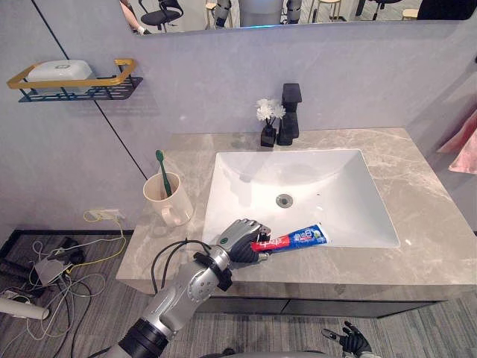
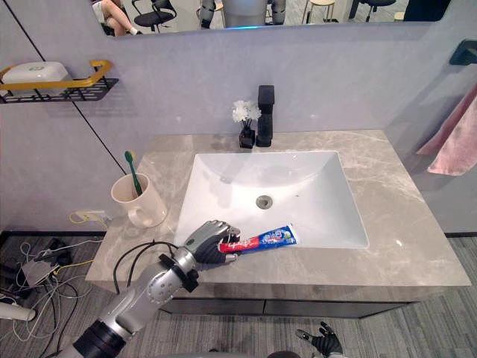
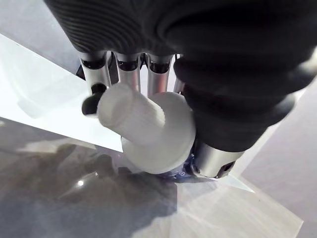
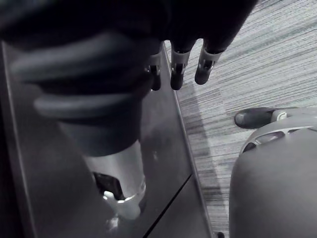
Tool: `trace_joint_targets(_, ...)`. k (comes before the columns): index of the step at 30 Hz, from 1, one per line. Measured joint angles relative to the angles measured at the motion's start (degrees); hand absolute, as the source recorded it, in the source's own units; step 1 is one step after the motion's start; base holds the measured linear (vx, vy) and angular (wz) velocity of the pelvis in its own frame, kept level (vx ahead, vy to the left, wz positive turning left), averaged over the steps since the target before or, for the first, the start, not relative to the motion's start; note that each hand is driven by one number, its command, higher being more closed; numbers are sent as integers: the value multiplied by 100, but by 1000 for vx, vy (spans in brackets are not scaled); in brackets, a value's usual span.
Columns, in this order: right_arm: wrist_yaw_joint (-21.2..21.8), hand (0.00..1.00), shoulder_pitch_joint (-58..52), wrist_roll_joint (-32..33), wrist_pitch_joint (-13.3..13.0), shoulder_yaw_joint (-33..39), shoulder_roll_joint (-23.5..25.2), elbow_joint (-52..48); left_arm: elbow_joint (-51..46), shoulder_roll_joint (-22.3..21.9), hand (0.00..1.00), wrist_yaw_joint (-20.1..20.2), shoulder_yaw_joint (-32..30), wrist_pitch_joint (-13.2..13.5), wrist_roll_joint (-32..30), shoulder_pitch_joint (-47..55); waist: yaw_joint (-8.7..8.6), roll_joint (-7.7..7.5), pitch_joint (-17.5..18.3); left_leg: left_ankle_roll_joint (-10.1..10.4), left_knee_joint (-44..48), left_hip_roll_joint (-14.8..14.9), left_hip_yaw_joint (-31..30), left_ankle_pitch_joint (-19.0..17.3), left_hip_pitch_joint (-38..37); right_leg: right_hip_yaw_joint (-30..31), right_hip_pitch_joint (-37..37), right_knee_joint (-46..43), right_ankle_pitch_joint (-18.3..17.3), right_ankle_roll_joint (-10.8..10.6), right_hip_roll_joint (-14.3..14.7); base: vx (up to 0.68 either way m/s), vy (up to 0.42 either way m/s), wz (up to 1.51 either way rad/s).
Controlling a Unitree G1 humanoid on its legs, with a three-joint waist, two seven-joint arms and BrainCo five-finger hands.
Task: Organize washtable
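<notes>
Left eye view: the left hand point(image 1: 242, 240) is curled tight round the cap end of the tube point(image 1: 299, 238), at the front rim of the sink point(image 1: 246, 194). A cup point(image 1: 165, 200) with a brush point(image 1: 162, 170) stands on the surface point(image 1: 417, 194) beside the sink.

Right eye view: the right hand point(image 2: 322, 341) hangs low, below the surface.

Left wrist view: the white cap point(image 3: 148, 130) sits between fingers point(image 3: 128, 74) and thumb.

Right wrist view: loose fingers point(image 4: 177, 69) hold nothing.

I think this is the pick-up step. Next, lift the tube and carry it to the cup.
</notes>
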State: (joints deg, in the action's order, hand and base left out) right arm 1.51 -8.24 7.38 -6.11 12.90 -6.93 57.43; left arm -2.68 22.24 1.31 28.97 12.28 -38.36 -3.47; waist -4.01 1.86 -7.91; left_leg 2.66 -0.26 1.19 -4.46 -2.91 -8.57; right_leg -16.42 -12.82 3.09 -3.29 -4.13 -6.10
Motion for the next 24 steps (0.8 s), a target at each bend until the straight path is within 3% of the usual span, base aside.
trace_joint_targets(14,-11,0,-81,167,6,148,-28,-47,-28,-30,100,-6,-280,-84,162,251,-6,47,29,33,0,106,337,-80,0,359,185,-8,33,23,79,-21,-2,-13)
trace_joint_targets(24,-159,0,-539,337,7,1075,0,-793,-275,-386,100,-85,-726,-310,317,358,-22,41,34,27,35,176,687,-173,39,702,359,-13,95,34,124,-6,-5,-18)
